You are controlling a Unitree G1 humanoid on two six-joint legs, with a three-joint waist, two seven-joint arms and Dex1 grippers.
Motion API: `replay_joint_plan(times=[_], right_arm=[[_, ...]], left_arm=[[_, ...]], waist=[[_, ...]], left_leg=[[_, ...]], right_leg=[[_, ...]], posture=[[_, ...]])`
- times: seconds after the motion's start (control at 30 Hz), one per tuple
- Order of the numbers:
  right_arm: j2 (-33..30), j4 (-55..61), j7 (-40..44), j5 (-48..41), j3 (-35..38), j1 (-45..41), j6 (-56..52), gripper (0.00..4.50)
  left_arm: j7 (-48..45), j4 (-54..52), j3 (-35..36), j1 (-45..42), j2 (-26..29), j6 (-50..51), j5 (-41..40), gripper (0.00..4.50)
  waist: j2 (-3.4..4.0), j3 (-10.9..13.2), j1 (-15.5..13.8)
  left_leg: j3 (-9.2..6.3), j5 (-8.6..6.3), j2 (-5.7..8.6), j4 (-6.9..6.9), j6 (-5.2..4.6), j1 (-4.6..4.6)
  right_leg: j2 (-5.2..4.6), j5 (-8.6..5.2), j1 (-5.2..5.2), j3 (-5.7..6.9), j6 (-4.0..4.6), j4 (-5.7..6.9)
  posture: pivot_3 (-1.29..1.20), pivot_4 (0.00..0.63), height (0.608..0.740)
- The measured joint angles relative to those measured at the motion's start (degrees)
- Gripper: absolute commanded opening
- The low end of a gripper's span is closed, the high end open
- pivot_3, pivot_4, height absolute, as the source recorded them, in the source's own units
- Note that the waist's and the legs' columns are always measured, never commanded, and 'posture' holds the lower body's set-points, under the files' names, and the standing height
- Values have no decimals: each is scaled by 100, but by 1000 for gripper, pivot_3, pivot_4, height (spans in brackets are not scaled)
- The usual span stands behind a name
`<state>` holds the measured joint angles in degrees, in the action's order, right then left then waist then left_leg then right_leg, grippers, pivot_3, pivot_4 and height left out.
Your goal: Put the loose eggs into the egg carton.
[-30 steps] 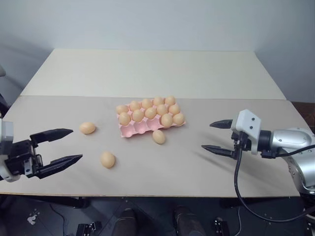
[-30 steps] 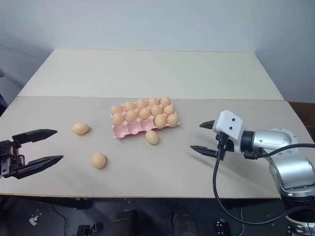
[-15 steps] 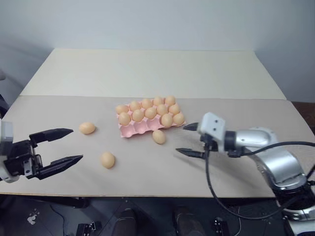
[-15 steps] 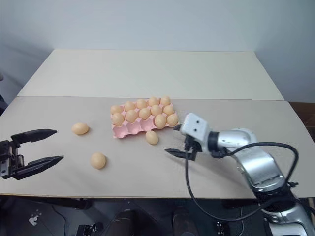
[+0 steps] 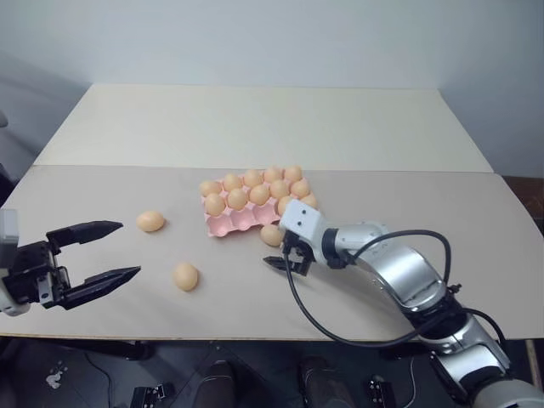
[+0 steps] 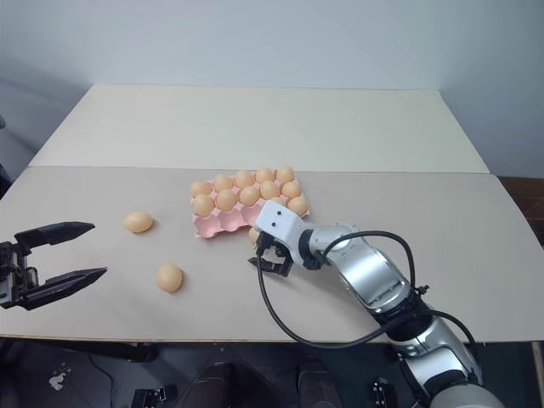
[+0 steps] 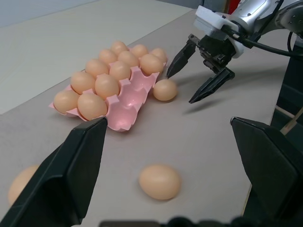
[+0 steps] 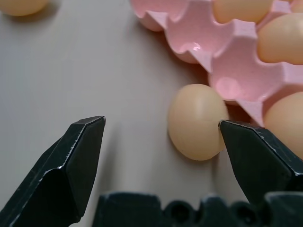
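Black-fingered right tool [image 5: 274,250], spread wide beside the smooth tan egg [image 5: 271,235] against the pink moulded carton [image 5: 229,223], might nudge it rolling

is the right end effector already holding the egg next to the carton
No, the right end effector is open, and the egg lies on the table beside the carton between its fingers, ungripped.
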<state>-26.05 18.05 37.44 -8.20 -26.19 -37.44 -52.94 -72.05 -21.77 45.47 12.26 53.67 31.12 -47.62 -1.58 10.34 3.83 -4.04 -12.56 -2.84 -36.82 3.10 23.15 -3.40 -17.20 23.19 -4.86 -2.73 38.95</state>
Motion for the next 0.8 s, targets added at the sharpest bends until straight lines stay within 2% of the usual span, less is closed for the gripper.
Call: replay_joint_plan(times=[0.23,0.33,0.5,0.53,0.8], right_arm=[[336,-351,-158,153,-114,-46,-8,4468],[388,-430,-166,244,-171,-46,-8,3911],[419,-458,-155,267,-199,-43,-13,2113],[397,-420,-141,256,-197,-36,-29,1907],[172,401,120,-181,352,-333,-445,1907]], left_arm=[[0,-7,63,39,0,0,-2,4500],[1,-10,64,58,0,0,-19,4500],[3,-39,65,86,0,0,-35,4500],[3,-41,64,86,0,0,-42,4500],[3,-41,65,83,0,-6,-72,4500]], waist=[[1,0,12],[1,0,9],[1,0,13],[1,0,12],[1,1,28]], left_leg=[[-1,0,-1,1,0,1],[-1,0,0,1,0,1],[-1,0,-1,1,0,1],[-1,0,0,1,0,1],[-2,0,-3,3,0,-1]], right_leg=[[0,0,2,0,0,2],[0,0,2,0,0,2],[0,0,3,0,0,2],[0,0,3,0,0,2],[3,0,3,1,0,2]], posture=[[0,150,740],[0,150,740],[0,150,740],[0,150,740],[0,150,740]])
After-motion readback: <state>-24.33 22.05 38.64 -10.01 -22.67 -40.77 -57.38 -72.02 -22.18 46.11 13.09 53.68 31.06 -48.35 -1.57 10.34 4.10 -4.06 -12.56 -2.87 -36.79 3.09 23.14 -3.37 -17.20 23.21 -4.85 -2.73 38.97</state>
